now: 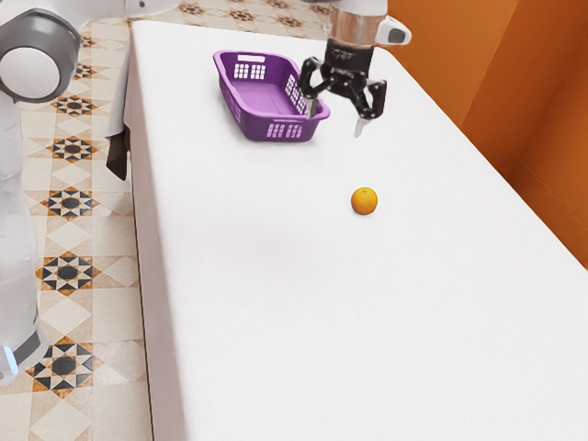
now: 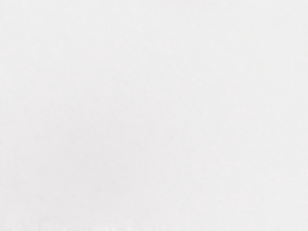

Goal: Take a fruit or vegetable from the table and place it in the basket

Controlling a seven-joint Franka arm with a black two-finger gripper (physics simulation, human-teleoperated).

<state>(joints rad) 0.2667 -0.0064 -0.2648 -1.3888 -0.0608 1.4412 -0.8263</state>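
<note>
In the exterior view my gripper (image 1: 334,124) hangs above the white table, open, its two fingers wide apart and nothing between them. An orange (image 1: 364,201) lies on the table, lower in that view than my gripper and apart from it. The purple basket (image 1: 276,130) stands upright on the table, toward the exterior view's left from my gripper; one finger overlaps its rim in that view. Inside, the visible part of the basket holds nothing. In the wrist view there is the plain white tabletop (image 2: 154,115).
The white table (image 1: 303,322) stretches toward the front of the exterior view. Its long edge runs down the exterior view's left, beside the arm's base and a tiled floor (image 1: 69,317). An orange wall (image 1: 478,64) stands beyond the far side.
</note>
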